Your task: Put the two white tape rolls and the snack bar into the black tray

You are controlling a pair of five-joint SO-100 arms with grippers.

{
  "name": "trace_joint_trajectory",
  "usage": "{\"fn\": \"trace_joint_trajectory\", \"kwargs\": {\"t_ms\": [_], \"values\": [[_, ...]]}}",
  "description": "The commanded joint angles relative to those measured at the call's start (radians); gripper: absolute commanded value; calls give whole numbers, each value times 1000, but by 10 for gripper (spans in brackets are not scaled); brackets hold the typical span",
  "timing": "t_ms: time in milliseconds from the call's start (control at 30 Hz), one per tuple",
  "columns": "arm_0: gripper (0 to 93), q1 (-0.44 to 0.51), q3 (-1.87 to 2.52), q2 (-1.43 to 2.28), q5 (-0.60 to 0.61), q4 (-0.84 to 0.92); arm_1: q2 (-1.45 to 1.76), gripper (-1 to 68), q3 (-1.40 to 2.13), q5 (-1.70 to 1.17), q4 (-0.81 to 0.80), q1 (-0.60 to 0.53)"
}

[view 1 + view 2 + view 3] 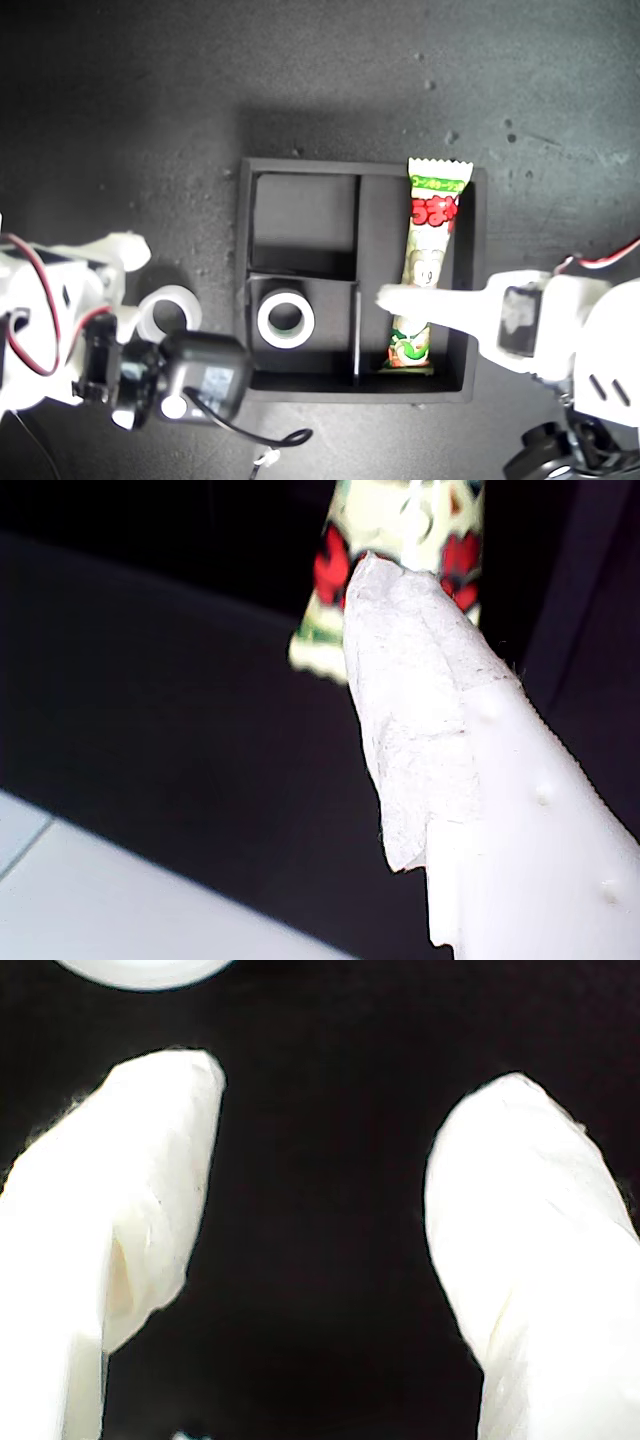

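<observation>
Black tray: square, low-walled, sitting mid-bench on the dark surface, split into two small compartments and one long one.
Snack bar: lies lengthwise in the long compartment, along the tray wall at the exterior view's right; its top crimped end pokes past the far rim.
First tape roll: flat in the small compartment nearer the tray's near edge.
Second tape roll: on the bench, just outside the tray wall at the exterior view's left.
My first gripper: we see one white finger reaching over the snack bar; how far the jaws stand apart we cannot tell.
My second gripper: fingers spread wide, nothing between them, beside the second tape roll.
</observation>
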Motion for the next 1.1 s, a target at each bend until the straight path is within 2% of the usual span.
{"fn": "trace_joint_trajectory", "kwargs": {"t_ms": [0,100,200,400,533,667,767,867,967,1067], "values": [[153,91,103,31,-89,-169,51,322,-233,35,156,80],[155,135,167,-20,-117,-313,184,300,-164,87,156,91],[156,163,178,-81,-138,-387,284,278,-112,173,156,87],[163,199,144,-160,-184,-407,445,245,38,354,156,84],[172,209,166,-192,-227,-416,474,225,6,348,156,14],[176,193,201,-244,-221,-486,474,194,-12,354,156,-46],[122,170,232,-299,-224,-532,477,93,2,417,156,-78],[19,150,290,-328,-232,-615,546,0,35,532,156,-80],[1,140,313,-313,-239,-618,715,-2,167,692,156,-41],[0,115,276,-213,-204,-476,960,-3,436,842,155,44]]}}
